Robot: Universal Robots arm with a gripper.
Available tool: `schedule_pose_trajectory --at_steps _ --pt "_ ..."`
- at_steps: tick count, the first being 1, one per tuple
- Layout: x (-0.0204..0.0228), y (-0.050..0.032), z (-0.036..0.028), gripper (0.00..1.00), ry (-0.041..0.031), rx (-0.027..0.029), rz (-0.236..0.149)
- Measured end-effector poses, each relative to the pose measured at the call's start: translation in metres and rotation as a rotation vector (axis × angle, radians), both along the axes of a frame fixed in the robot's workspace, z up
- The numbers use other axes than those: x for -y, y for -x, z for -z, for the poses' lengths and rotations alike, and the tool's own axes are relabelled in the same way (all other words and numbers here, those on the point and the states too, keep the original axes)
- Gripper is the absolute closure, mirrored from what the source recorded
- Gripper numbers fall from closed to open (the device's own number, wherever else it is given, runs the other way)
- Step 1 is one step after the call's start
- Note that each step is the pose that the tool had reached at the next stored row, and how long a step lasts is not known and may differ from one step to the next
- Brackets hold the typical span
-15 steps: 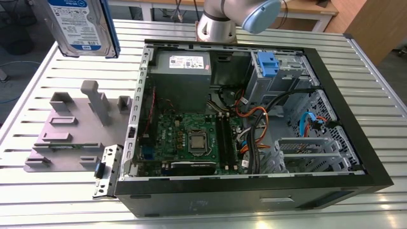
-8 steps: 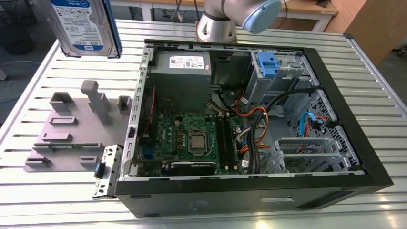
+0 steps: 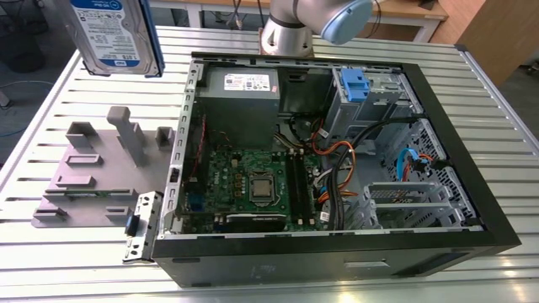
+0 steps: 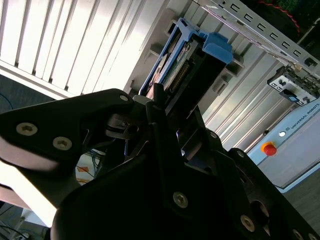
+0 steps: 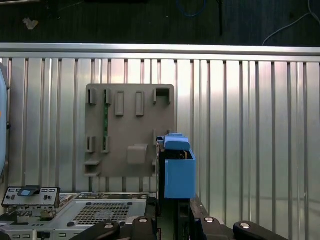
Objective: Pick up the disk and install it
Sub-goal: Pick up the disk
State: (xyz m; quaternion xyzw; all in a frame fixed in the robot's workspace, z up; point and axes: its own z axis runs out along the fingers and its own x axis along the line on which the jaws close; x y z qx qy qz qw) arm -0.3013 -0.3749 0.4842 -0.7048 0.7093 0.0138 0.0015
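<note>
The gripper (image 4: 162, 107) is clamped on the disk (image 3: 113, 35), gripping it on edge with the blue handle end pointing away from the wrist. In the exterior view the disk hangs in the air above the slatted metal table (image 3: 50, 101), beyond the grey fixture plate (image 3: 88, 180) and off to the exterior view's left of the open computer case (image 3: 471, 189).

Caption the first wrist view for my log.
End effector holds the disk clear of the slatted table, with the grey fixture and computer case below.
</note>
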Motion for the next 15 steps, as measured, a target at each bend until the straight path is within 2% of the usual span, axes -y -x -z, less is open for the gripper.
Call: schedule_pose_trajectory --at_steps 15 --pt "0.0000 -0.0011 0.0000 0.65 0.0000 0.0000 0.000"
